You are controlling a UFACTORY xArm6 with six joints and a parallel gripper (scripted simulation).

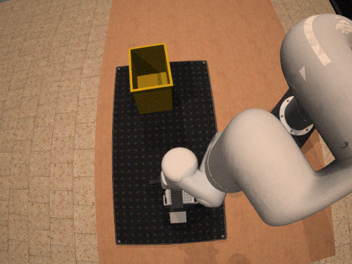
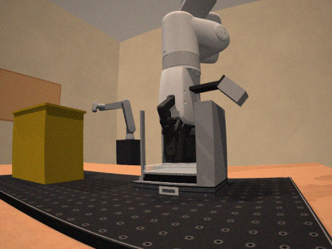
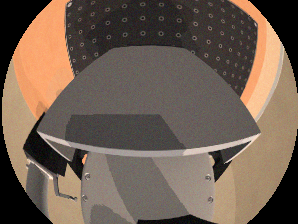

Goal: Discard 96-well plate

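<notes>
A lab bench: a black perforated breadboard mat on an orange surface, holding a well-plate stack rack and a yellow plastics bin.

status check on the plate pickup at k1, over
Gripper open, empty, low inside rack K1 above the stack. Upper plate on the rack, not gripped. Bin W1 upright, nothing visible inside. Rack walls close on both sides of the jaws.

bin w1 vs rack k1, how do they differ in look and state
The bin W1 is a yellow box, closed on all sides and open on top; the rack K1 is grey and open-fronted. The bin stands apart from the arm; the open hand reaches down inside the rack. Both stand upright on the black mat.
</notes>
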